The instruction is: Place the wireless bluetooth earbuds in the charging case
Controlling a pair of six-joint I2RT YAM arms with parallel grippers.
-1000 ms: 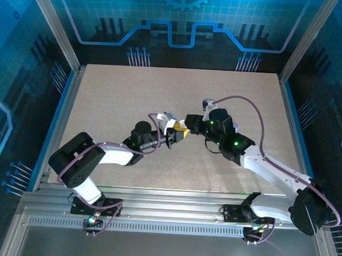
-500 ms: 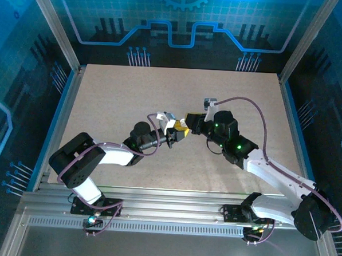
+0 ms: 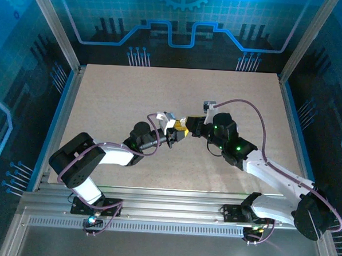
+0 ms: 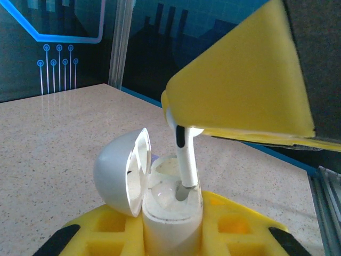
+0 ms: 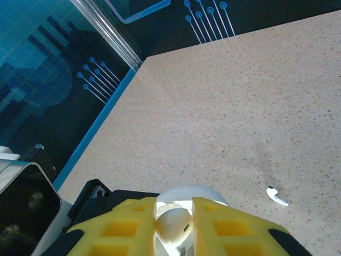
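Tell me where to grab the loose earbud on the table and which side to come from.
Grip the loose earbud by its rounded head, coming straight down. It lies flat on the table, so it is likely reachable only from above, and holding the head leaves the stem free for the charging case.

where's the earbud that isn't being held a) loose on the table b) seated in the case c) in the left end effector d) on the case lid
a, the right wrist camera shows the loose earbud lying on the table, well away from the held earbud in the right end effector.
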